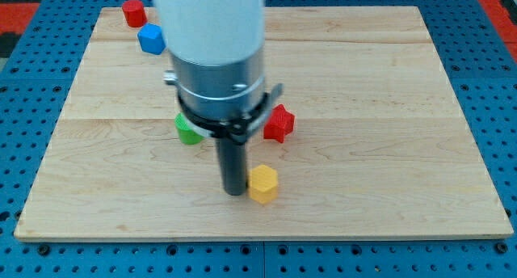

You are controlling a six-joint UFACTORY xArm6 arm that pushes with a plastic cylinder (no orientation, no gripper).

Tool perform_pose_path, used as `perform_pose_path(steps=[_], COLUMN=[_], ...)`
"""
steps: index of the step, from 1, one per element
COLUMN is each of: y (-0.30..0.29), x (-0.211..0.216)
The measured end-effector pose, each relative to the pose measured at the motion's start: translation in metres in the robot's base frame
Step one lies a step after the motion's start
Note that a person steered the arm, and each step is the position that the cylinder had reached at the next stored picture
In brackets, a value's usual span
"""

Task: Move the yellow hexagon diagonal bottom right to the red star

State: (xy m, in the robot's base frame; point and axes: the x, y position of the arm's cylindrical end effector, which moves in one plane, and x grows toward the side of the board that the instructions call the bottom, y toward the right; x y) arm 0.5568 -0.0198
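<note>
Fingers we lack; our tip [234, 192] touches the yellow hexagon's [262, 183] left side on the worktop [388, 149]. That hexagon sits nearer than the red star [279, 123], slightly left of it.

My arm's white and grey housing [216, 44] runs off the view's top and covers a small part of the green cylinder, hides the left edge of the red star [279, 123], and screens the board [388, 84] behind it.
</note>
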Motion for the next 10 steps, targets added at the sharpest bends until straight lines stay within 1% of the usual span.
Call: perform_pose_path(steps=[2, 4, 5, 6, 7, 8, 9, 10], y=[0.021, 0.071, 0.090, 0.104, 0.124, 0.119, 0.119, 0.064], x=[0.003, 0.002, 0.009, 0.041, 0.022, -0.017, -0.010, 0.014])
